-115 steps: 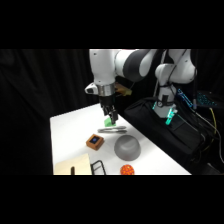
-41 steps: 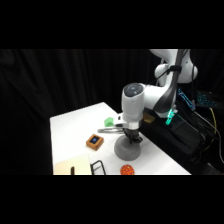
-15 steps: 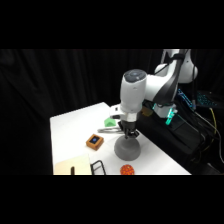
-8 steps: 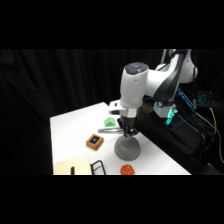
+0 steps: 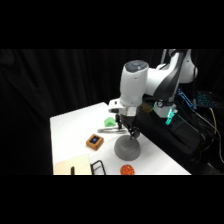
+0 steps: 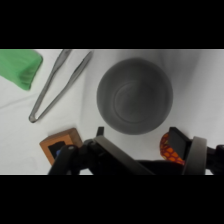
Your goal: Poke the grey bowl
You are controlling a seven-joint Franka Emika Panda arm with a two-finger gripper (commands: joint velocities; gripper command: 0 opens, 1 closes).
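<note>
The grey bowl [image 5: 127, 148] is a matte dark-grey dome near the table's front. In the wrist view the grey bowl [image 6: 134, 95] shows whole, round and straight below the camera. My gripper [image 5: 131, 131] hangs directly over the bowl's top, a short way above it or just at its crown. In the wrist view the gripper [image 6: 137, 145] shows as two dark fingers spread wide along the bottom edge.
Metal tongs [image 5: 110, 130] [image 6: 57, 85] and a green object [image 5: 109, 121] [image 6: 20, 67] lie behind the bowl. A small brown block [image 5: 94, 142] [image 6: 60, 145] sits to its left and an orange ball [image 5: 127, 170] [image 6: 167, 150] in front. A wooden board [image 5: 72, 166] and a black rack [image 5: 97, 167] stand at the front edge.
The gripper has risen slightly from the bowl's top over the last second. The bowl and the other things have stayed where they were.
</note>
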